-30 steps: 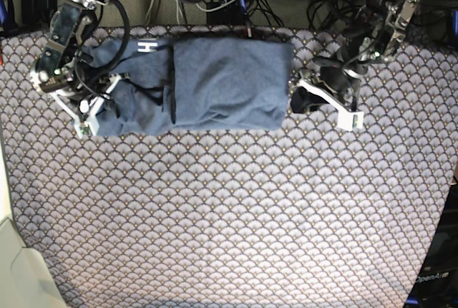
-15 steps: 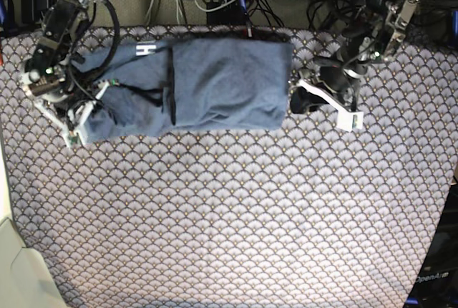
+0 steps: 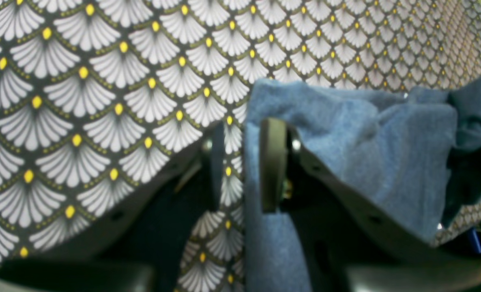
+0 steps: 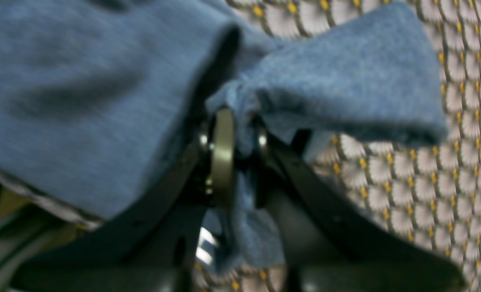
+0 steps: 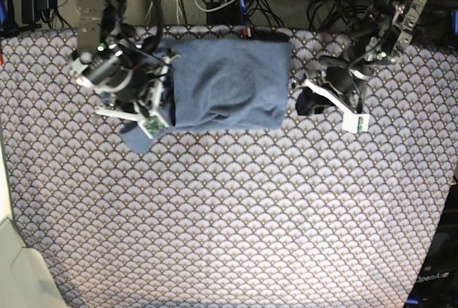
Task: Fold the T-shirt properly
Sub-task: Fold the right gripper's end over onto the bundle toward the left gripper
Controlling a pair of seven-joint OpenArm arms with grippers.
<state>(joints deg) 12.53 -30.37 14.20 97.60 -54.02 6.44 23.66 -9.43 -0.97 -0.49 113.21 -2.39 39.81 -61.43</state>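
T-shirt (image 5: 229, 82): lies half-folded at the far edge of the table cover (image 5: 236, 229) | soft, light, limp, best taken at hems | right gripper (image 4: 240, 134): pinches a bunch of cloth | left gripper (image 3: 242, 162): jaws a little apart, nothing held

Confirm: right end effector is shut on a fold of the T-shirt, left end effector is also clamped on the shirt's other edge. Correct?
Half right. The right end effector is shut on a bunched fold of the T-shirt. The left end effector is not clamped on anything: the left wrist view shows its jaws apart with the table cover and the shirt's edge visible in the gap, the shirt edge lying on the table, clear of the fingers.
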